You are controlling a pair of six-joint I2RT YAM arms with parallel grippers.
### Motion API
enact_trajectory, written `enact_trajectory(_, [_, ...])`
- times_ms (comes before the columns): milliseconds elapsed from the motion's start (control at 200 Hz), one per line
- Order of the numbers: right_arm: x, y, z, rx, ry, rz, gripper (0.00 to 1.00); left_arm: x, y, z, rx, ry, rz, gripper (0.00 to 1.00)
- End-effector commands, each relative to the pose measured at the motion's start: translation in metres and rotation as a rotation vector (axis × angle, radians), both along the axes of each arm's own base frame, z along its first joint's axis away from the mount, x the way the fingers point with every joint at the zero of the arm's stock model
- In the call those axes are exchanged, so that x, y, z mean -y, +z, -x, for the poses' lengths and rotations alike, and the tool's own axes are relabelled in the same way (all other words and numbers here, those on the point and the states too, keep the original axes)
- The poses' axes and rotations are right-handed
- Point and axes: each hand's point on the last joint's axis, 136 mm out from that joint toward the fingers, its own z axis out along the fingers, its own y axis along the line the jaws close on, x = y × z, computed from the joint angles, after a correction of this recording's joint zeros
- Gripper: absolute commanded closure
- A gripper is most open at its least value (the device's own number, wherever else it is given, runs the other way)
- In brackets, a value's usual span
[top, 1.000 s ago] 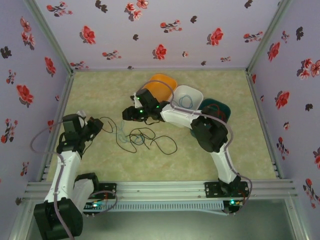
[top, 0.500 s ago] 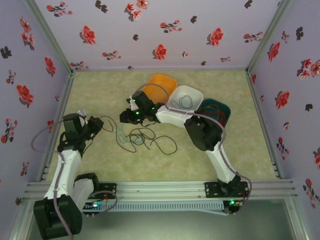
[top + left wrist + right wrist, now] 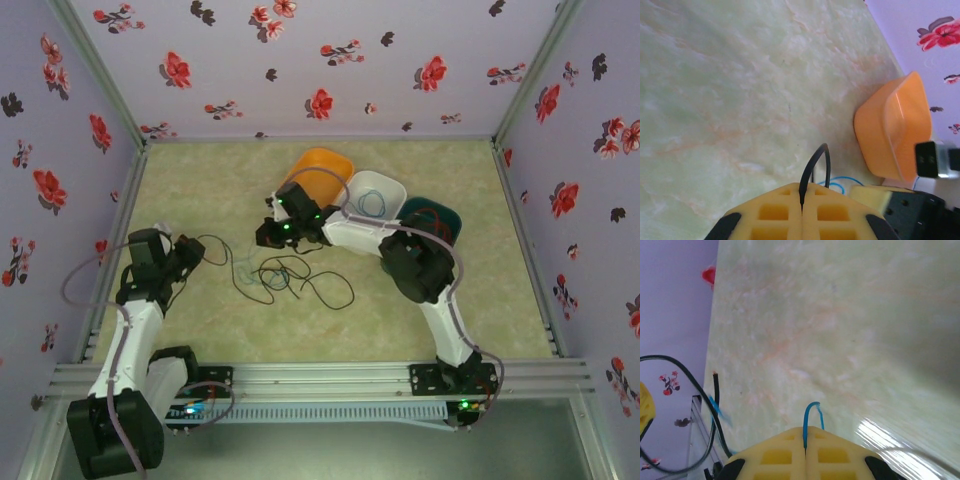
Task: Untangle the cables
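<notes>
The cables lie as a loose tangle of black loops [image 3: 295, 278] with a pale blue strand [image 3: 243, 268] in the middle of the table. My left gripper [image 3: 192, 250] is at the tangle's left end and is shut on a black cable [image 3: 814, 165], which arches out from between the yellow pads [image 3: 775, 210]. A blue cable [image 3: 842, 181] lies just beyond it. My right gripper [image 3: 263, 236] hangs over the tangle's far side, shut on a blue cable [image 3: 811, 416] that loops up from its closed pads [image 3: 832, 452]. Another black cable [image 3: 692, 382] curves at the left of the right wrist view.
Three bowls stand behind the tangle: orange [image 3: 327, 165], white [image 3: 378, 192] with a blue cable inside, and dark green [image 3: 438, 216] with a red one. The orange bowl [image 3: 892, 132] is well away to the left gripper's right. Flowered walls enclose the table.
The right gripper has closed its jaws on the blue cable. It dipped left toward the tangle, then drew back a little to the right. The left arm has held still.
</notes>
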Motion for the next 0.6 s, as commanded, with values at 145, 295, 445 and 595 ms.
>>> enact_trajectory(145, [0.066,0.057,-0.024,0.174,-0.124,0.04,1.0,-0.022,-0.02,0.013,-0.077,0.119,-0.069,1.0])
enact_trajectory(295, [0.091,0.09,-0.018,0.277,-0.135,0.075,1.0,-0.034,-0.028,0.02,-0.116,0.178,-0.114,1.0])
enact_trajectory(445, [0.115,0.127,-0.014,0.395,-0.165,0.113,1.0,-0.048,-0.036,0.029,-0.16,0.232,-0.159,1.0])
enact_trajectory(595, [0.126,0.165,-0.004,0.486,-0.146,0.096,1.0,-0.052,-0.042,0.032,-0.167,0.251,-0.156,1.0])
